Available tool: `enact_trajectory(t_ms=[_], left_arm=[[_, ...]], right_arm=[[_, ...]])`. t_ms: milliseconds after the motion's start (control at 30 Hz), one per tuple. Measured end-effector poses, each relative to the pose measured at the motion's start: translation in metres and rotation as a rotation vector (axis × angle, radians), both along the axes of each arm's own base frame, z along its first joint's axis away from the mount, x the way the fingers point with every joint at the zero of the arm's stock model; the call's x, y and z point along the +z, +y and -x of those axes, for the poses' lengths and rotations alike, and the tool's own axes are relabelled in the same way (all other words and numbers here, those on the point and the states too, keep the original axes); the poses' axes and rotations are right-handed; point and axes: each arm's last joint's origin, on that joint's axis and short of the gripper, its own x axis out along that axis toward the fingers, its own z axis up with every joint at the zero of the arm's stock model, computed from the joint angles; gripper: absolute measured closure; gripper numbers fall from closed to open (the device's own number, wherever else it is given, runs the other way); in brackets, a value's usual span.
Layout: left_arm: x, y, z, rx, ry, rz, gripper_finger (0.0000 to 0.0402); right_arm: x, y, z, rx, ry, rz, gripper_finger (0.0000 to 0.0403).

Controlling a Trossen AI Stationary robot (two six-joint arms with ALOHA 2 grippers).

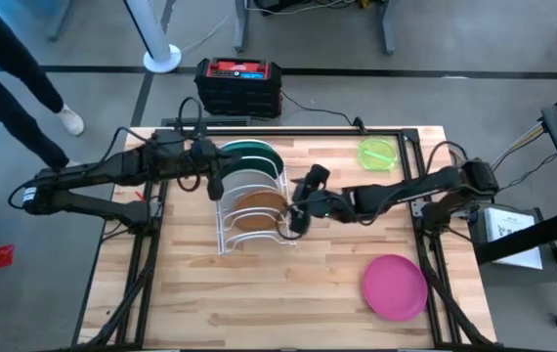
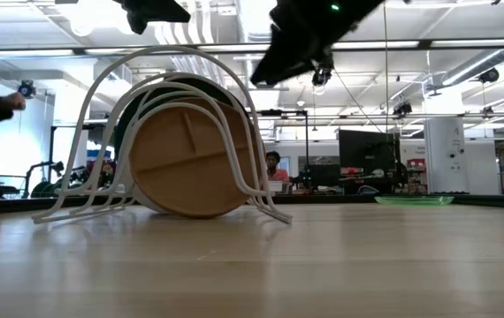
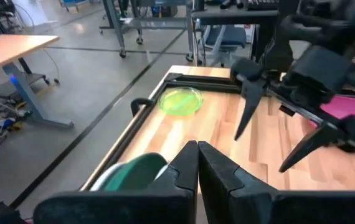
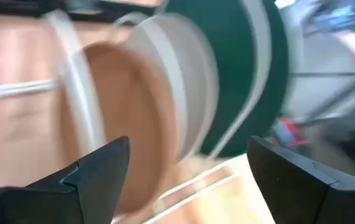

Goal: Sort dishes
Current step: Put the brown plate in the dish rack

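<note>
A white wire dish rack point(image 1: 249, 210) stands at the table's middle. In it, on edge, stand the dark green plate point(image 1: 256, 154), the white plate point(image 4: 187, 81) and the brown divided plate point(image 1: 259, 207). The lime-green plate point(image 1: 378, 154) lies flat at the far right. The magenta plate point(image 1: 396, 286) lies flat at the near right. My left gripper point(image 1: 214, 180) is shut and empty above the rack's left side, over the green plate point(image 3: 137, 171). My right gripper point(image 1: 296, 217) is open and empty just right of the rack, facing the brown plate point(image 4: 134, 124).
A black and red box point(image 1: 239, 83) sits on the floor beyond the table's far edge. A person's legs point(image 1: 15, 68) show at the far left. Black frame rails point(image 1: 425, 264) run along the table's sides. Bare wood point(image 1: 259, 303) lies on the near side.
</note>
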Motion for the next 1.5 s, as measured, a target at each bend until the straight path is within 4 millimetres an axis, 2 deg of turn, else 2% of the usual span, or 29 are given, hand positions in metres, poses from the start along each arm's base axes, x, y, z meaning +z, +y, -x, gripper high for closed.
enact_trajectory(t_ms=[133, 367, 700, 1000, 1133, 1400, 1500], left_arm=[[0.0, -0.003, -0.001, -0.015, -0.002, 0.001, 0.0401], [0.001, -0.01, -0.002, -0.055, -0.007, 0.002, 0.0401], [0.001, -0.021, -0.003, -0.104, -0.013, 0.023, 0.0401], [0.0, -0.024, -0.004, -0.114, -0.013, 0.025, 0.0401], [0.0, -0.024, -0.004, -0.109, -0.013, 0.024, 0.0401], [0.0, -0.024, -0.004, -0.109, -0.013, 0.023, 0.0401], [0.0, -0.024, -0.004, -0.108, -0.012, 0.023, 0.0401]], right_arm=[[-0.02, -0.011, 0.013, 0.062, -0.063, -0.097, 0.0105], [-0.052, -0.03, 0.025, 0.082, -0.157, -0.183, 0.0142], [-0.079, -0.049, 0.012, 0.153, -0.181, -0.272, 0.0176], [-0.09, -0.051, 0.007, 0.159, -0.175, -0.287, 0.0204], [-0.09, -0.051, 0.006, 0.166, -0.179, -0.285, 0.024], [-0.088, -0.051, 0.006, 0.165, -0.195, -0.276, 0.0357], [-0.086, -0.052, 0.005, 0.154, -0.216, -0.257, 0.0389]])
